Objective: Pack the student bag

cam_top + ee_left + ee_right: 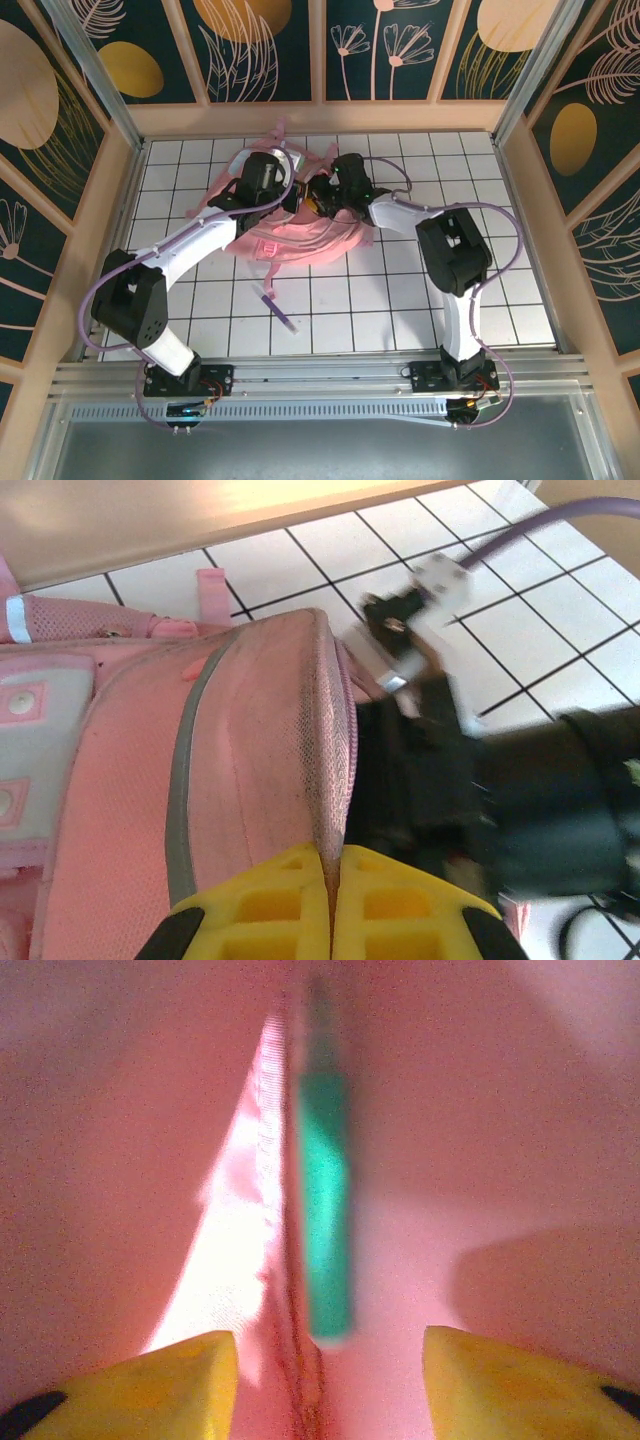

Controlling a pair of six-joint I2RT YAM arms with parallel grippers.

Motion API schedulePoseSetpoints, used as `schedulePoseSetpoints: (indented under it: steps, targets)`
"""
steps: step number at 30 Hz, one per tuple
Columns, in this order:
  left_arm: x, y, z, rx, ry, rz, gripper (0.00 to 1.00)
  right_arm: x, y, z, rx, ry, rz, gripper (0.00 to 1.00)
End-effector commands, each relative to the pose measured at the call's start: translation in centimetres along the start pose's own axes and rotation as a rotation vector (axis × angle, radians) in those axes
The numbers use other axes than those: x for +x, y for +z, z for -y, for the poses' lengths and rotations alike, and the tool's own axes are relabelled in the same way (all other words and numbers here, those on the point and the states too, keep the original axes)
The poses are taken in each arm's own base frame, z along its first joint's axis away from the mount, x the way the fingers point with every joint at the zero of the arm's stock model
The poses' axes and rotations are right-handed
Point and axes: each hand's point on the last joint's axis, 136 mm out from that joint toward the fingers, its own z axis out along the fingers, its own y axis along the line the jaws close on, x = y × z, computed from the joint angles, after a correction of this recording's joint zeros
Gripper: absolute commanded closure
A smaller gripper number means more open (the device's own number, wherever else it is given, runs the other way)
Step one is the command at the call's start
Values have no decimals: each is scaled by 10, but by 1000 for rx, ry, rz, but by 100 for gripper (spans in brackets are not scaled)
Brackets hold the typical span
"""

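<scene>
The student bag (300,240), a large pink backpack, lies at the back middle of the table. My left gripper (290,195) (333,865) is shut on the mesh rim of the student bag (250,760) and holds its mouth apart. The right gripper (322,195) reaches into that mouth; its black wrist (470,780) shows beside the rim. Inside, the right gripper (330,1360) stands open. A green stick-shaped thing (325,1220) lies on the pink lining (480,1160) just ahead of the fingers, touching neither.
A thin purple pen-like thing (275,308) lies on the white tiled table (400,300) in front of the bag. A pink strap (283,130) trails toward the wooden back wall (320,115). Wooden side walls close in the table.
</scene>
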Motion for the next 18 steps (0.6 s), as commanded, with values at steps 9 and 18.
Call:
schedulePoseSetpoints:
  steps: [9,18]
  targets:
    - [-61,-6,-9,-44,-8,173,100,140,-122,54,212,-817,-212,43]
    - [-56,2,-13,-53,-33,167,100,254,-76,54,184,-1270,-427,32]
